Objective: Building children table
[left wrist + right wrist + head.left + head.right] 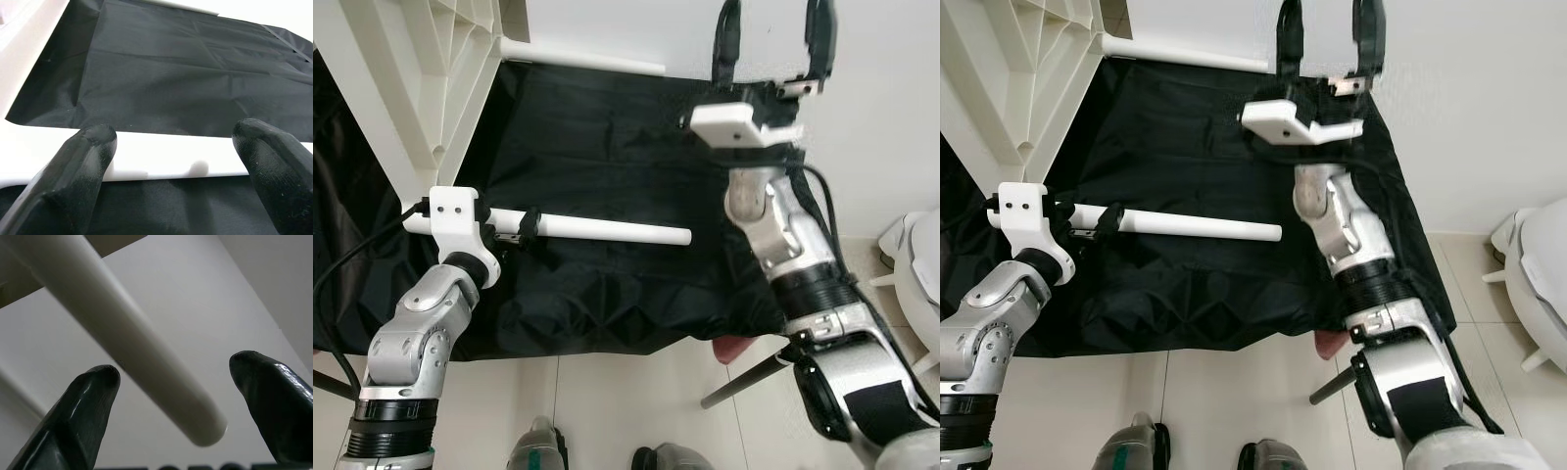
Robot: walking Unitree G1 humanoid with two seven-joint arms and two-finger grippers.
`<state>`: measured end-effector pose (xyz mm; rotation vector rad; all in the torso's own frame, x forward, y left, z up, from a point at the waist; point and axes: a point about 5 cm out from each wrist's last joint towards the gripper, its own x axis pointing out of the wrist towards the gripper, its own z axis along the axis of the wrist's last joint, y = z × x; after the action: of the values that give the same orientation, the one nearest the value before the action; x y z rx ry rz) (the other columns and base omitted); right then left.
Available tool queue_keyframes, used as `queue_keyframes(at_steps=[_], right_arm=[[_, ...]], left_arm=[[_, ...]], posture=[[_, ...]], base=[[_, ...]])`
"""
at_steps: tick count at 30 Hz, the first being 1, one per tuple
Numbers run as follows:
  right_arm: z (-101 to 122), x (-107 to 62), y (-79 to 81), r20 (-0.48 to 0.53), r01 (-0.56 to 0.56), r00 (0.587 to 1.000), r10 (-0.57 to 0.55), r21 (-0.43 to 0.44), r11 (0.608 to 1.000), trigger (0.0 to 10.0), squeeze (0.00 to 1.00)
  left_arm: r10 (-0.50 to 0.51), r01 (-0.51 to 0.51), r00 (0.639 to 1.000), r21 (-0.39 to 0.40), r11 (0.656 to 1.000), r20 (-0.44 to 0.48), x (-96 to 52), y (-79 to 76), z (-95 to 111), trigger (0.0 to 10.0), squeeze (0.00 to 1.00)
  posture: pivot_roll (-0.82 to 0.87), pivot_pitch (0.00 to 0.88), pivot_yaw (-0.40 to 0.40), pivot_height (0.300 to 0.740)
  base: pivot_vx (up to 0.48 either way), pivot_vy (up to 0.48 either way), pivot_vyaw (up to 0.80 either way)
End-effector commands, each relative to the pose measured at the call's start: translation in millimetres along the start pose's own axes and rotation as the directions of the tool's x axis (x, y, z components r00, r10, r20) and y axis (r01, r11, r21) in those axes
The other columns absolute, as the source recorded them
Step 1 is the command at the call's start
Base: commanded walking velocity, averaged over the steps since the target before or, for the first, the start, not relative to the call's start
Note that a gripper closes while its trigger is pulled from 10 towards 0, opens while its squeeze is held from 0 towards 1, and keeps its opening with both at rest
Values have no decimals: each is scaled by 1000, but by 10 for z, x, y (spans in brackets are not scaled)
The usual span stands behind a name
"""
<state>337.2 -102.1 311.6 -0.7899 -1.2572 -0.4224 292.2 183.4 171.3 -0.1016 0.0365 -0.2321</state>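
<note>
One white table leg [607,231] lay across mid-frame over the black cloth [607,147], the left gripper open near its left end, while the right gripper [773,49], fingers spread wide and empty, stood at upper right near a second leg [587,59] joined to the white tabletop [401,69]; no legible markings.

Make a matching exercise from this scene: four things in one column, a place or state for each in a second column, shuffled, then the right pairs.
Things
1. left gripper
2. right gripper
3. black cloth
4. white tabletop

Place or state
A. spread out under the work
B. raised, fingers open, near the wall
C. ribbed underside showing, at the robot's far left
D. at one end of a white table leg lying across the cloth

Pairs: 1-D, 2-B, 3-A, 4-C
</note>
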Motion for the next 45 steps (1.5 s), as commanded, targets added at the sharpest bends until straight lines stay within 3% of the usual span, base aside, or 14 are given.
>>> queue_keyframes(at_steps=[1, 6, 9, 14, 21, 22, 26, 30, 34, 39, 41, 45], right_arm=[[21, 46, 2, 22, 19, 1000, -19, -2, 1000, 10000, 0], [46, 181, 43, 41, 42, 998, -42, -4, 999, 10000, 0], [60, 424, 96, 47, 45, 998, -45, -8, 999, 10000, 0], [74, 553, 127, 23, 40, 999, -40, -8, 999, 10000, 0], [76, 577, 194, -3, 12, 1000, -12, 11, 1000, 10000, 0], [67, 575, 196, -8, 9, 1000, -9, 14, 1000, 471, 0], [53, 572, 201, -12, 7, 1000, -6, 16, 1000, 0, 0], [30, 560, 191, -12, 9, 1000, -9, 17, 1000, 0, 0], [3, 589, 132, -18, 32, 999, -31, 23, 999, 0, 0], [-29, 618, 71, -31, 53, 998, -52, 24, 998, 0, 0], [-48, 642, 40, -54, 60, 997, -58, 36, 998, 0, 0], [-49, 648, 40, -60, 59, 997, -56, 37, 998, 0, 0]], left_arm=[[-88, 88, 996, -4, 996, -11, 1, -37, -35, 10000, 0], [-90, 90, 996, -3, 996, -9, -7, -40, -28, 10000, 0], [-92, 92, 996, 1, 996, -7, 0, -56, -14, 10000, 0], [-89, 89, 996, -1, 996, 0, -12, -63, -3, 10000, 0], [-83, 83, 996, -1, 997, 13, -14, -54, 52, 10000, 0], [-74, 74, 997, -8, 997, 12, -11, -41, 58, 10000, 0], [-70, 70, 998, -26, 997, 5, -10, -34, 47, 10000, 0], [-69, 62, 995, -84, 995, -73, -23, -85, -86, 10000, 0], [-17, -6, 987, -146, 989, -159, -31, -37, -220, 10000, 0], [44, -83, 972, -164, 983, -229, -59, 42, -319, 10000, 0], [74, -143, 950, -214, 966, -303, -92, 65, -404, 10000, 0], [76, -155, 948, -239, 959, -311, -96, 65, -416, 10000, 0]], posture=[[144, 58, -43, 740], [146, 52, -43, 740], [151, 50, -55, 740], [156, 50, -62, 740], [158, 98, -60, 740], [157, 113, -56, 740], [155, 120, -52, 740], [152, 119, -41, 740], [150, 122, -38, 740], [147, 126, -33, 740], [142, 129, -29, 740], [142, 129, -29, 740]], base=[[0, 0, 0], [0, 0, 0], [0, 0, 0], [0, 0, 0], [0, 0, 0], [0, 0, 0], [0, 0, 0], [0, 0, 0], [0, 0, 0], [0, 0, 0], [0, 0, 0], [0, 0, 0]])
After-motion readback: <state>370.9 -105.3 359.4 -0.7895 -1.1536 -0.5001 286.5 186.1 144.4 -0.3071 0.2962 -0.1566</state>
